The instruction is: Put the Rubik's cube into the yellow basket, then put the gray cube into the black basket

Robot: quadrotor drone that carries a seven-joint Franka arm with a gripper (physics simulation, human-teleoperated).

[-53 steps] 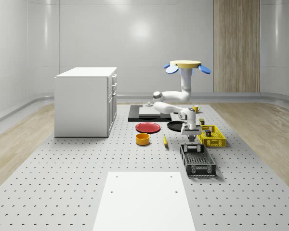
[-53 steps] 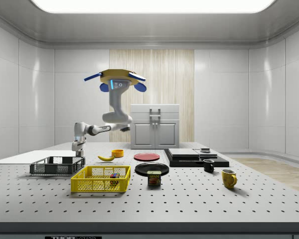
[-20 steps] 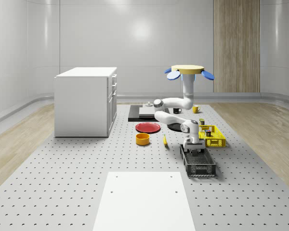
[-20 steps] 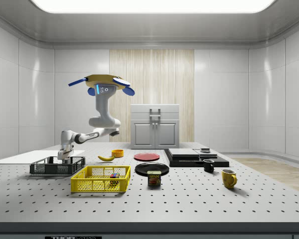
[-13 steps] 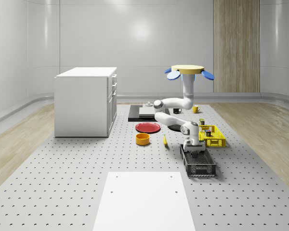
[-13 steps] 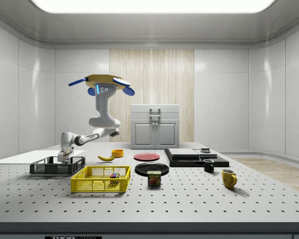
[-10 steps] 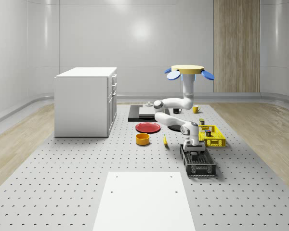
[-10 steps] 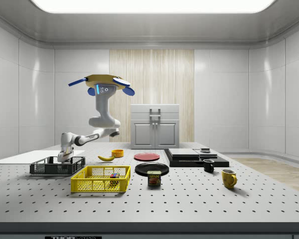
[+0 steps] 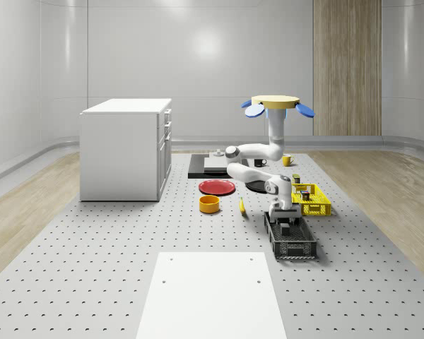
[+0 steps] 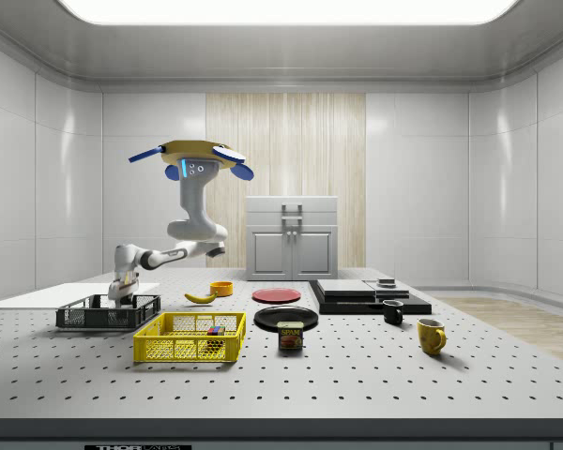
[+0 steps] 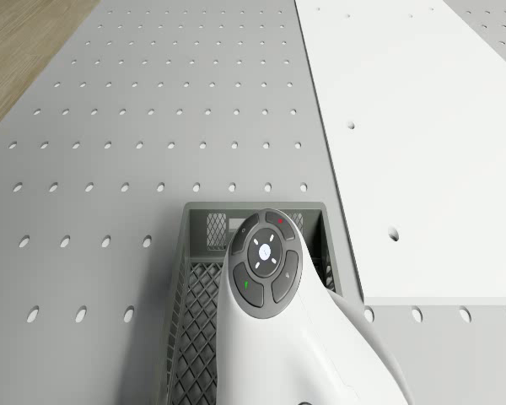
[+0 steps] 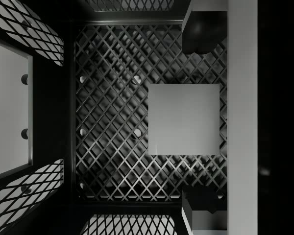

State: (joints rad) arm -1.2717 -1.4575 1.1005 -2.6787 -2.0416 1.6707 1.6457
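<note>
– At the side view's left, why does the arm go down into the long black mesh basket (image 10: 86, 314)?

– I think it is the moment of letting go. The gripper (image 10: 122, 298) hangs straight down inside the basket walls, low, so the plain gray cube (image 12: 183, 119) has no way to fall or bounce. In the wrist view the cube lies flat on the mesh floor, and the dark fingers (image 12: 203, 32) stand spread on its two sides, with a gap between each finger and the cube. So nothing is pinched.

– And where is the drone?

– The yellow-topped drone with blue rotors (image 10: 195, 155) hovers above the table, to the side view's right of the black basket, not over it. I suppose this is why the arm stretches so far sideways.

– What is further to the right?

– The yellow mesh basket (image 10: 174, 349), just beside the black one. It holds the many-coloured Rubik's cube (image 10: 214, 330) near its right end.

– Then both parts look finished?

– To my judgement yes. What is left is to lift the open claw straight up, without catching the rim.
</note>
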